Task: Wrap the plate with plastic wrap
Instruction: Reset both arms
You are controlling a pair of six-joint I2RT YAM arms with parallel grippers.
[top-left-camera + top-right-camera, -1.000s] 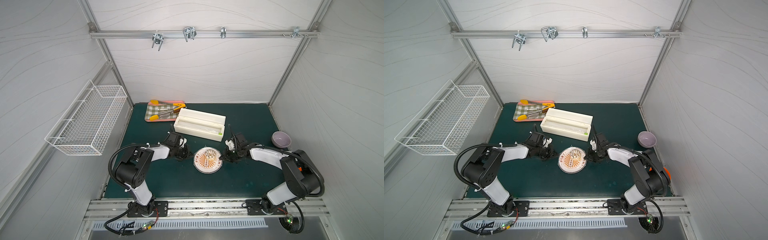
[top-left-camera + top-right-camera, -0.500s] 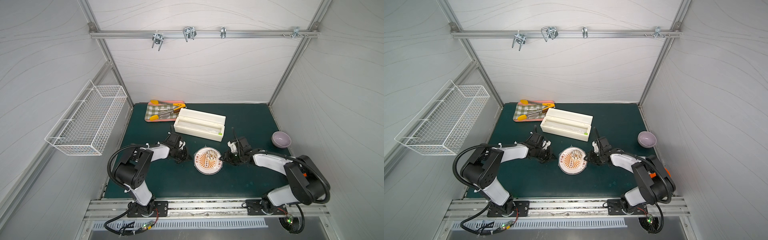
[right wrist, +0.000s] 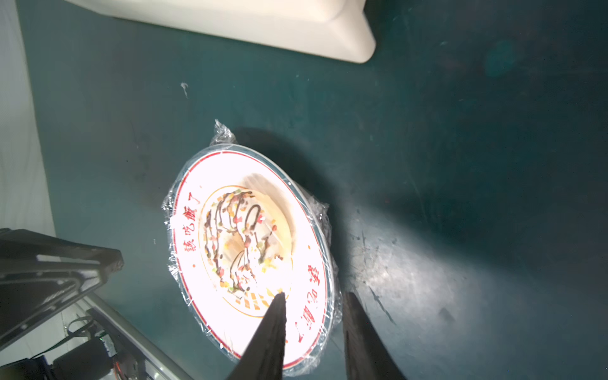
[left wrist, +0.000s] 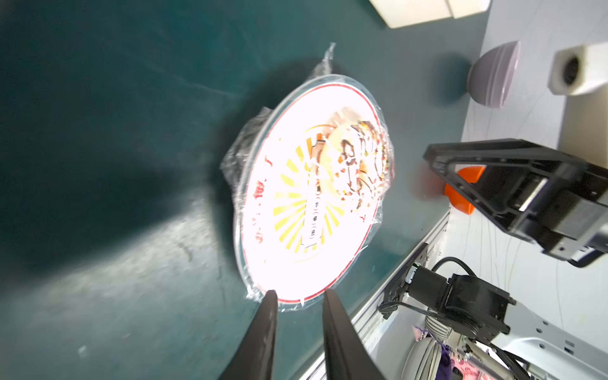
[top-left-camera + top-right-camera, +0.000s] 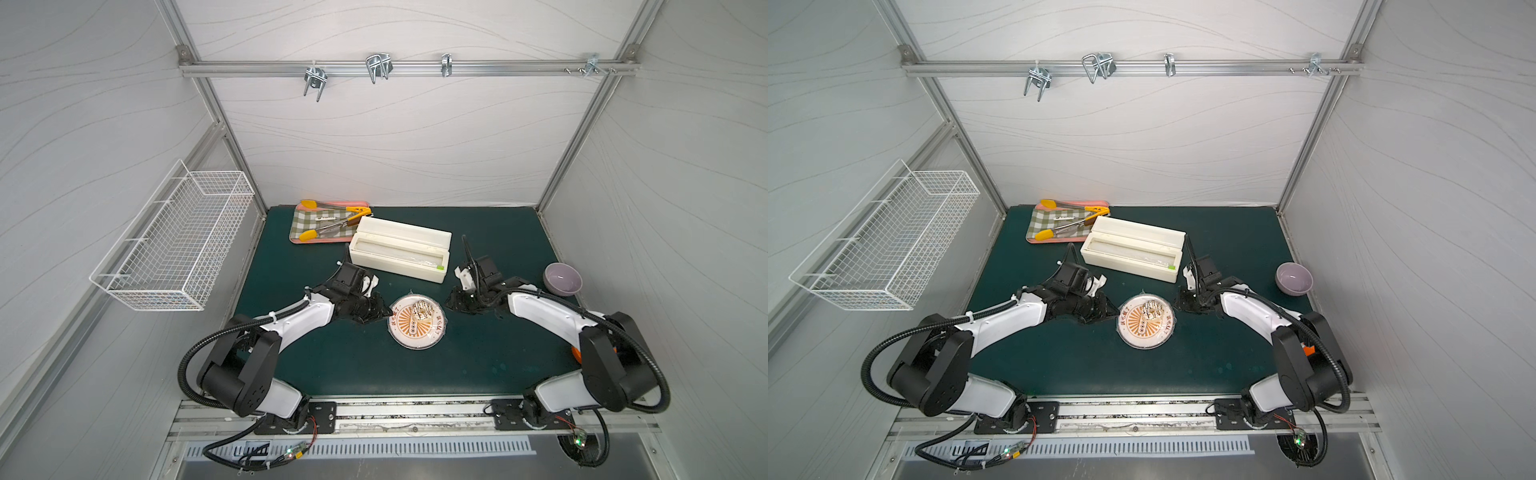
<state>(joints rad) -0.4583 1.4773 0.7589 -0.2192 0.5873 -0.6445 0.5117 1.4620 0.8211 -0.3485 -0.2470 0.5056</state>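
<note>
Plate (image 5: 417, 328) lies flat and face up on the green worktop (image 5: 353, 365), near the middle, between the two arms and on the near side of the cream dispenser box (image 5: 399, 251). Plastic wrap (image 4: 240, 154) is drawn over its face and gathered in crinkles under the rim. A twisted tail of film (image 3: 222, 133) sticks out on the side facing the box.

Left end effector (image 4: 300, 292): fingers parted by a narrow gap, nothing clamped, tips at the plate's rim where the film edge bunches. Right end effector (image 3: 315, 293): fingers likewise apart and empty. In its wrist view they straddle the rim line, but contact cannot be determined. In both top views it sits just beside the plate.

Risks, as judged:
- Film clinging to a finger could peel up from the rim when that arm withdraws.
- The loose tail and slack gathers may spring back, leaving the rim unsealed on the box side.
- A one-sided nudge would slide the plate across the worktop, as nothing braces it.
- A low finger crossing the face could tear the film or press the food.

Orientation: the plate is round, so there is no long axis. The food piece (image 3: 243, 240) sits off centre, towards the dispenser box.
</note>
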